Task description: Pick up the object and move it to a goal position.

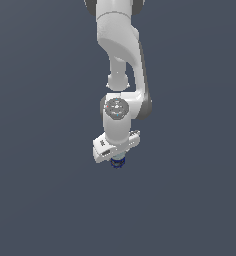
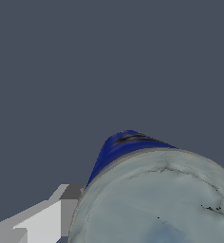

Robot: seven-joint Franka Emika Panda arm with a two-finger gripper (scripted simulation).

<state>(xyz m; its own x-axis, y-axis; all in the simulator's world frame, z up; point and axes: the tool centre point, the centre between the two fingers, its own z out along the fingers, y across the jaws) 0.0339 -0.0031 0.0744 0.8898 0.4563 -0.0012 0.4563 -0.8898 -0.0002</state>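
Observation:
The object (image 2: pixel 156 199) is a deep blue can with a silvery-grey flat top, and it fills the lower part of the wrist view, very close to the camera. One light grey finger (image 2: pixel 42 222) presses against its side; the other finger is hidden behind the can. In the exterior view only a sliver of the blue can (image 1: pixel 118 163) shows beneath the white hand, where my gripper (image 1: pixel 118 160) points straight down and is shut on it. Whether the can rests on the floor or hangs above it cannot be told.
A plain dark blue-grey surface (image 1: pixel 40 200) lies all around the arm. The white arm (image 1: pixel 121 50) reaches down from the top of the exterior view. No other objects or goal marker show.

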